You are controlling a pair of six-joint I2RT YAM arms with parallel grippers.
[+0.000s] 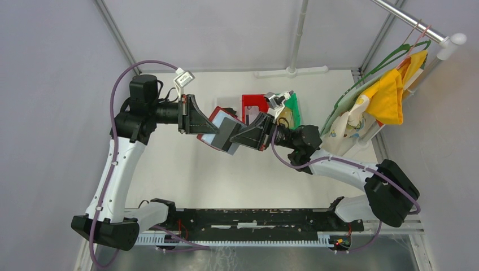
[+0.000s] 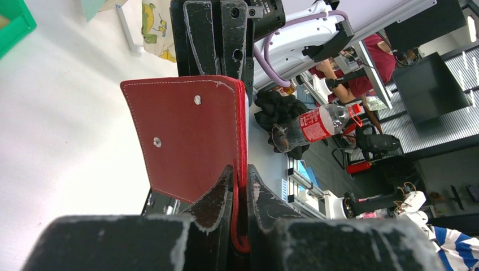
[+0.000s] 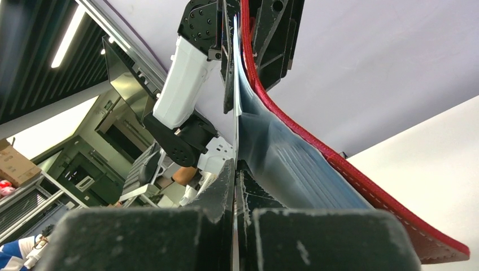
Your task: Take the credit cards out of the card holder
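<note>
The dark red card holder (image 1: 217, 115) is held open in mid-air above the table centre. My left gripper (image 1: 208, 127) is shut on its red edge, seen in the left wrist view (image 2: 240, 169) with the red flap (image 2: 186, 141) standing above the fingers. My right gripper (image 1: 236, 139) faces it from the right and is shut on a thin grey credit card (image 1: 227, 132). In the right wrist view the card's edge (image 3: 235, 113) runs up from my closed gripper (image 3: 235, 167) into the holder's grey inside (image 3: 282, 152). Other cards are hidden.
A red plastic bin (image 1: 254, 106) and a green bin (image 1: 292, 108) stand just behind the grippers. A rack with a yellow cloth (image 1: 390, 93) and other hanging fabric stands at the right. A white pipe (image 1: 291, 71) lies along the back wall.
</note>
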